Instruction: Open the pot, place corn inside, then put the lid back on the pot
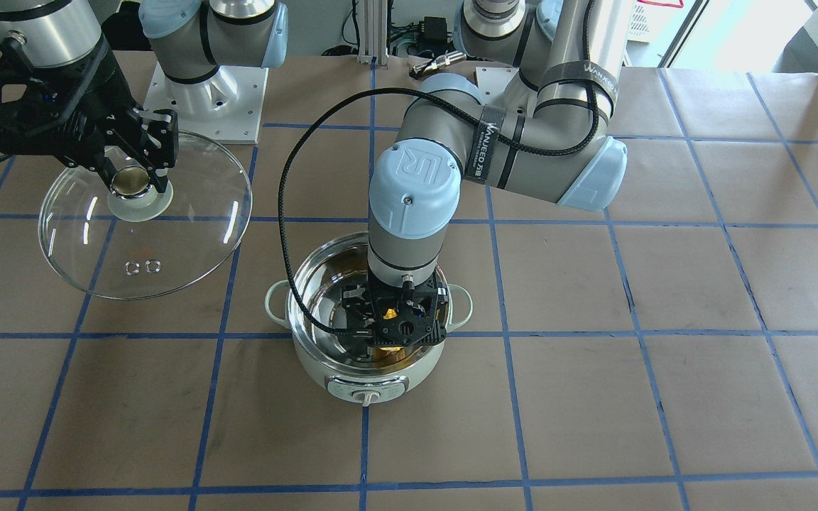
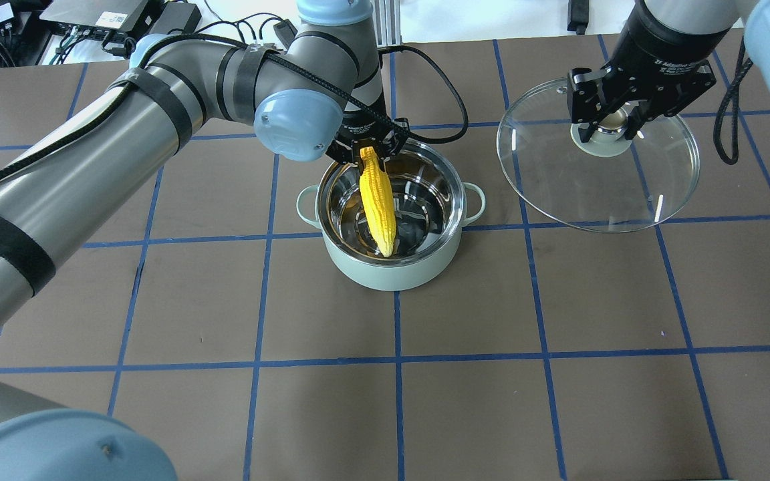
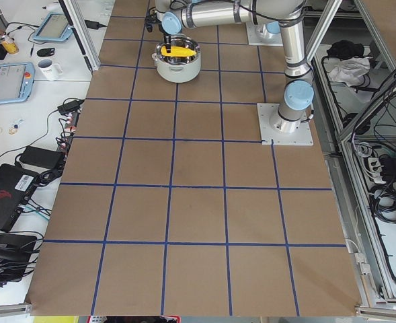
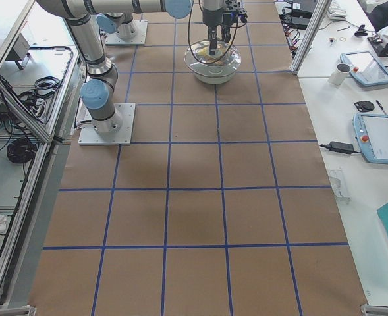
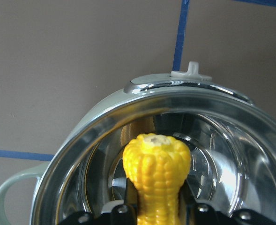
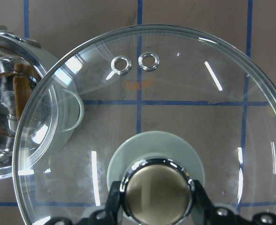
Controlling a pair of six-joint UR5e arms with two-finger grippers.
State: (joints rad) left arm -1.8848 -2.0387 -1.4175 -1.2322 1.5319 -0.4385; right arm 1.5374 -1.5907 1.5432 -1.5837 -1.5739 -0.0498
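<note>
The mint-green pot stands open at the table's middle, its steel inside showing. My left gripper is shut on the thick end of the yellow corn. The cob slants down into the pot, its tip near the bottom. The left wrist view shows the corn between the fingers over the pot's rim. My right gripper is shut on the knob of the glass lid. It holds the lid beside the pot, on the robot's right. In the front view the lid is at the left.
The table is brown paper with a grid of blue tape lines. The pot's control dial faces away from the robot. The arm bases stand at the robot's edge. Side benches hold tablets and cables.
</note>
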